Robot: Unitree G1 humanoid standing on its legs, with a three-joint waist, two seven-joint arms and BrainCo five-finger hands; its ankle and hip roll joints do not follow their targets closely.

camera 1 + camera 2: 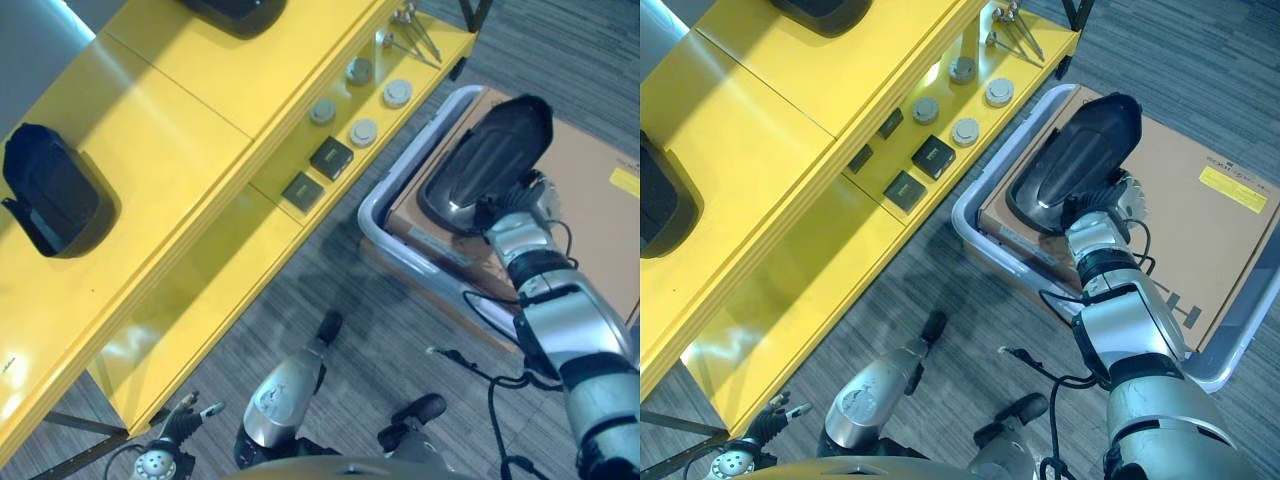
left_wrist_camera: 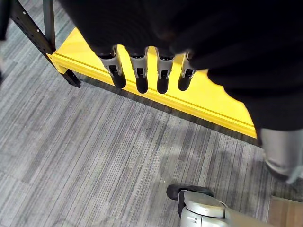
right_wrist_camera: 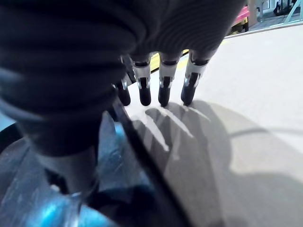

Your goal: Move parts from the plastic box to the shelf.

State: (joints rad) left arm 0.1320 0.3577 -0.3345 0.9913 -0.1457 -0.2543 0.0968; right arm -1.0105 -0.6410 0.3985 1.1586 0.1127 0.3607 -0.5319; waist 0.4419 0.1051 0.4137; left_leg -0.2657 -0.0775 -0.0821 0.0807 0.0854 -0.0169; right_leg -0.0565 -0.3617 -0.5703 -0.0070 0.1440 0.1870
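My right hand is closing on a black part over the brown cardboard in the plastic box; left hand hangs relaxed, fingers straight, beside the shelf. Parts sit on it at 12 o'clock.

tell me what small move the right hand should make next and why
Probably close the right hand on the black part's rim, to grip it between thumb and fingers. The fingers are straight and hold nothing above the flat cardboard, with the black part showing in the box. The shelf already carries several round and square parts.

Cardboard sheet covering plastic box
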